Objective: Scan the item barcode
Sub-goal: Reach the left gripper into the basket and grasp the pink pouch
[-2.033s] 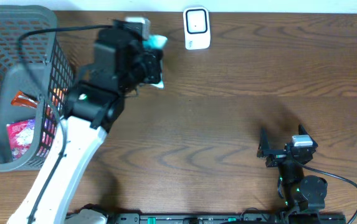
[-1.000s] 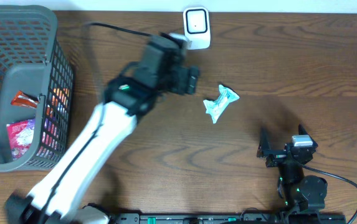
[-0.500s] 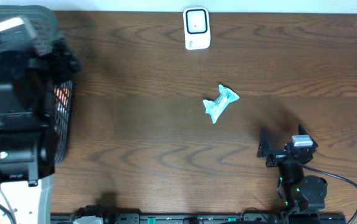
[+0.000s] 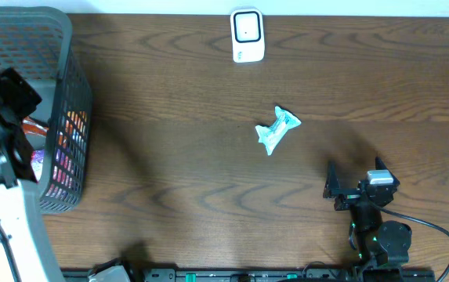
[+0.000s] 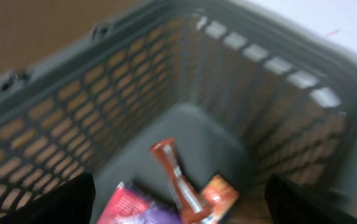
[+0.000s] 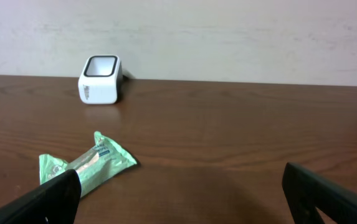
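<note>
Green packet mid-table, left gripper apart, seemingly inside basket rim, right gripper apart

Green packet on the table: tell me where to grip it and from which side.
Take the green packet across its narrow middle, coming straight down from above. It lies flat on the table, slanted, with wider crinkled ends, so the grip should close across its short width. A sideways approach would probably just push it.

Left tool now over basket
</note>
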Robot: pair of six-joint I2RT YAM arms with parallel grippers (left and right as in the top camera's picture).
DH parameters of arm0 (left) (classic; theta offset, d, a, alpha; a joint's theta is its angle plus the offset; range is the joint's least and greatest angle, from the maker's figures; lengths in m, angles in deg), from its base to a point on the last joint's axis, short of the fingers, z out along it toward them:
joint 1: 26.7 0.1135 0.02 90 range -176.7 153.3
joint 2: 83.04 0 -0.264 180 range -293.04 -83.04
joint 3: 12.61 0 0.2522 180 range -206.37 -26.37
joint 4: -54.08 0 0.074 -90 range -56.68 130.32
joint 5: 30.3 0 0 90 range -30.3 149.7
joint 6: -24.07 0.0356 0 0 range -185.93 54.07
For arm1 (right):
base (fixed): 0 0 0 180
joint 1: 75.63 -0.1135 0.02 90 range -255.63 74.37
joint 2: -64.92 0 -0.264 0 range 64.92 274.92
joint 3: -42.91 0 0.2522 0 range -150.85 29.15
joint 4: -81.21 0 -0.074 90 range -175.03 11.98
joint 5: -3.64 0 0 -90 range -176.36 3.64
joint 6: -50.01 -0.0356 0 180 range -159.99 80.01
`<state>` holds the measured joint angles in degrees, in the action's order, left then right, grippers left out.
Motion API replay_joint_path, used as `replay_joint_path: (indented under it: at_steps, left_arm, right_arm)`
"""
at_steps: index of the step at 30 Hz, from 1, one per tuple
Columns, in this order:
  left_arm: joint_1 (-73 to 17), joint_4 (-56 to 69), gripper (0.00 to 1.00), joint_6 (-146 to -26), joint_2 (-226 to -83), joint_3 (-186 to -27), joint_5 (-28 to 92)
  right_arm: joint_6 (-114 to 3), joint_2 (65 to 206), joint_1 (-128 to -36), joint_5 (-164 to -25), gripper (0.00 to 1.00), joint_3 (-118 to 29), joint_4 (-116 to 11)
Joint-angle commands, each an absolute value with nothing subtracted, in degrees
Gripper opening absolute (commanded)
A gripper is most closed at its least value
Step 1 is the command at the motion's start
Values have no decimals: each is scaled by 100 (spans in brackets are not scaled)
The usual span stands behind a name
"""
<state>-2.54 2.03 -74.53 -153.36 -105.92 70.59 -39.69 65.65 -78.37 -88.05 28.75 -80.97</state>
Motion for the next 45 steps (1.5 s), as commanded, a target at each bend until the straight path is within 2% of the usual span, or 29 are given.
replay_joint_path:
  at_steps: [1,11,17,21,27,35,45]
  left_arm:
    - [133,-15,87,-7945,-15747,-10658,7134]
    - [896,-907,87,-8120,-16665,-10649,7134]
    - [959,-1429,87,-9331,-17223,-10649,7096]
    - [959,-1652,87,-9516,-17450,-10647,6382]
    - [961,-1663,87,-9634,-17636,-10633,6377]
    - [959,-1654,87,-11258,-17747,-10212,6399]
    - [950,-1101,87,-11320,-17749,-9814,6832]
  right_arm:
    - [-3926,6552,-7831,-8838,99,2879,-8075]
    - [-3926,6552,-7831,-8838,99,2879,-8075]
    - [-3926,6552,-7831,-8838,99,2879,-8075]
    - [-3926,6552,-7831,-8838,99,2879,-8075]
    - [-3926,6552,-7831,-8838,99,2879,-8075]
    - [-3926,6552,-7831,-8838,99,2879,-8075]
    - [-3926,6552,-7831,-8838,99,2879,-8075]
